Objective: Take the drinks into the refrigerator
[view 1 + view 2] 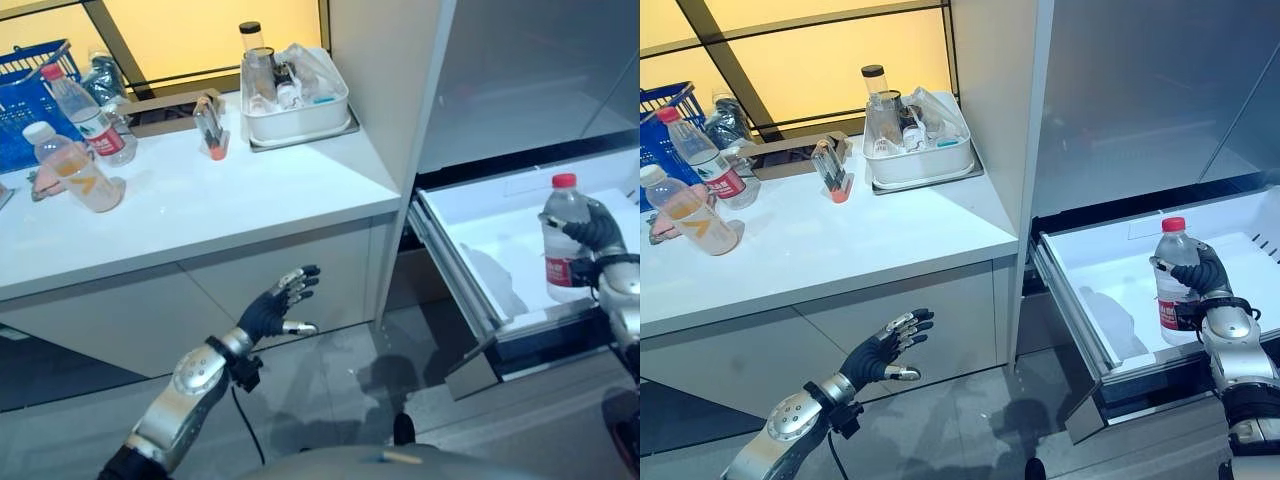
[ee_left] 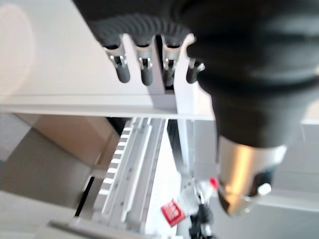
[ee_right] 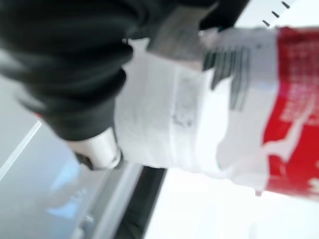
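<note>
**Setting the bottle down in the fridge drawer**

The right hand [image 1: 1200,272] has its fingers wrapped round a water bottle [image 1: 562,240] with a red cap and red label, holding it upright over the near left part of the open white drawer [image 1: 470,225] of the refrigerator. To do this well, I judge the hand should lower it straight down until the base sits flat on the drawer floor, clear of the front wall, and only then let go. The bottle's long axis runs vertically, cap up.

The left hand [image 1: 278,305] hangs with relaxed, spread fingers below the counter [image 1: 230,200]. Two more bottles [image 1: 85,115] wait at the counter's far left, near a blue basket [image 1: 25,100].
</note>
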Tool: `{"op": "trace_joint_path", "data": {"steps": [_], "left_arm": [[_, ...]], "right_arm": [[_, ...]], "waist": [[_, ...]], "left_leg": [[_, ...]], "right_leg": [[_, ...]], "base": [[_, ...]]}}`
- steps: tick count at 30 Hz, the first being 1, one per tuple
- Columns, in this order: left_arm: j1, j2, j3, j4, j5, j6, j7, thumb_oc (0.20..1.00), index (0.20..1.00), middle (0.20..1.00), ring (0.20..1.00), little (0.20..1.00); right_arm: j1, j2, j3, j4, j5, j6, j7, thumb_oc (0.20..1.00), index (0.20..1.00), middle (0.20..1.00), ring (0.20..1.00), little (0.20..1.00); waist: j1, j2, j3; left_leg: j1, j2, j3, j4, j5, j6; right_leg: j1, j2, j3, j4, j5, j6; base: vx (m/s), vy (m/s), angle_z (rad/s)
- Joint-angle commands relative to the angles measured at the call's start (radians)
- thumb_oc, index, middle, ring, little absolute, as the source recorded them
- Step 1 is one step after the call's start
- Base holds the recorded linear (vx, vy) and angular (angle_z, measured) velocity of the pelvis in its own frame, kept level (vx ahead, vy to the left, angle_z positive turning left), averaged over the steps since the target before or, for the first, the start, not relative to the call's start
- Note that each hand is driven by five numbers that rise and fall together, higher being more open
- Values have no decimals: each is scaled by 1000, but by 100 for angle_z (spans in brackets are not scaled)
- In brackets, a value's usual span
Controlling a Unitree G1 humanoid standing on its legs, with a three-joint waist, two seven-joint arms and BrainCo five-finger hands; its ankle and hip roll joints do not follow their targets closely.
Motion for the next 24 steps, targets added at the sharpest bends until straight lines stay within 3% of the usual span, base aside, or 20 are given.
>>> {"op": "trace_joint_path", "data": {"steps": [1, 10, 13, 14, 16, 17, 22, 24], "left_arm": [[-24, 47, -8, -29, -6, -58, -16, 1000, 1000, 1000, 1000, 1000], [-54, 58, -32, -70, -9, -70, -7, 1000, 1000, 1000, 1000, 1000], [-67, 60, -39, -92, -11, -73, -3, 1000, 1000, 1000, 1000, 1000], [-74, 55, -47, -95, -9, -76, 0, 1000, 1000, 1000, 1000, 1000], [-75, 50, -49, -97, -8, -77, 0, 1000, 1000, 1000, 1000, 1000], [-81, 37, -56, -93, 0, -79, 8, 1000, 1000, 1000, 1000, 1000], [-88, 19, -57, -93, 15, -82, 22, 1000, 1000, 1000, 1000, 1000], [-103, -4, -59, -89, 26, -85, 41, 1000, 1000, 1000, 1000, 1000]], "right_arm": [[-62, -37, 63, 67, -67, -8, -19, 200, 200, 200, 200, 200], [-165, -20, 202, 161, -213, 9, -20, 200, 200, 200, 200, 200], [-215, -32, 305, 197, -344, 21, -6, 200, 200, 200, 200, 200], [-242, -42, 399, 211, -463, 27, 21, 200, 200, 200, 200, 200], [-263, -41, 427, 213, -500, 34, 28, 200, 200, 200, 200, 200], [-278, -25, 508, 235, -628, 37, 38, 200, 200, 200, 200, 200], [-317, 21, 616, 292, -761, 39, 64, 200, 200, 200, 200, 200], [-336, 81, 701, 320, -885, 42, 91, 200, 200, 200, 200, 200]], "waist": [[-11, -48, -2], [-3, -19, 58], [1, -12, 80], [6, -8, 100], [6, -5, 106], [12, -1, 122], [15, 7, 145], [23, 12, 171]], "left_leg": [[-61, -18, 28, 2, -9, -2], [-113, -27, 25, 2, 16, -2], [-129, -30, 24, 2, 25, -2], [-140, -34, 23, 2, 31, -2], [-145, -35, 22, 2, 33, -2], [-156, -36, 23, 2, 39, -2], [-171, -36, 22, 2, 45, -2], [-185, -38, 18, 2, 52, -1]], "right_leg": [[35, -30, 35, 11, -83, 59], [-22, -34, 34, 11, -61, 57], [-37, -37, 35, 11, -53, 57], [-50, -39, 37, 11, -47, 55], [-57, -39, 38, 11, -44, 54], [-67, -40, 38, 11, -40, 53], [-84, -40, 39, 11, -34, 51], [-98, -41, 40, 12, -28, 47]], "base": [[0, 0, 0], [-46, 8, 0], [-57, 11, 2], [-70, 22, 1], [-55, 11, 1], [-45, 5, 2], [-37, 0, 0], [-62, -8, -2]]}}
